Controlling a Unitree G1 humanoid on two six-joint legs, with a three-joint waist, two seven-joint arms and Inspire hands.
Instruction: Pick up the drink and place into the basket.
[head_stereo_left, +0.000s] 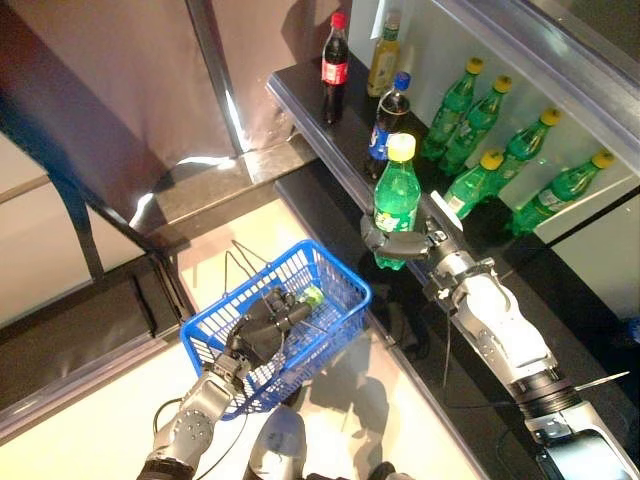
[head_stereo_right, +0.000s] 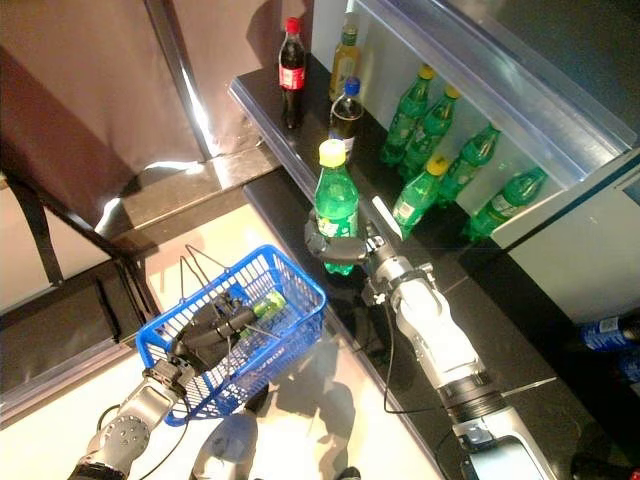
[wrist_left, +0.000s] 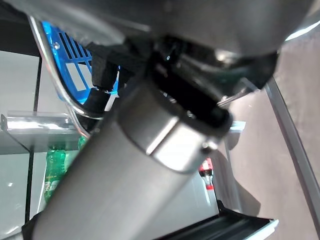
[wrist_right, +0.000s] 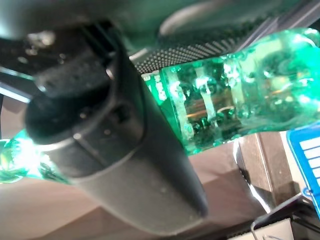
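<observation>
A green drink bottle (head_stereo_left: 397, 195) with a yellow cap stands upright in the air just past the basket's far right corner. My right hand (head_stereo_left: 400, 243) is shut round its lower half. The right wrist view shows the same bottle (wrist_right: 240, 100) past a dark finger (wrist_right: 115, 150). My left hand (head_stereo_left: 262, 325) carries the blue plastic basket (head_stereo_left: 340, 275), fingers curled on its metal handle over the basket's middle. Something green (head_stereo_left: 312, 296) lies inside the basket beside that hand. A strip of the blue basket (wrist_left: 75, 65) shows in the left wrist view.
A black shelf ledge (head_stereo_left: 300, 90) carries a cola bottle (head_stereo_left: 334, 68), a yellowish bottle (head_stereo_left: 384, 55) and a dark bottle with a blue cap (head_stereo_left: 388, 125). Several green bottles (head_stereo_left: 500, 150) stand in the white cooler behind. A black counter (head_stereo_left: 320, 210) runs under my right arm.
</observation>
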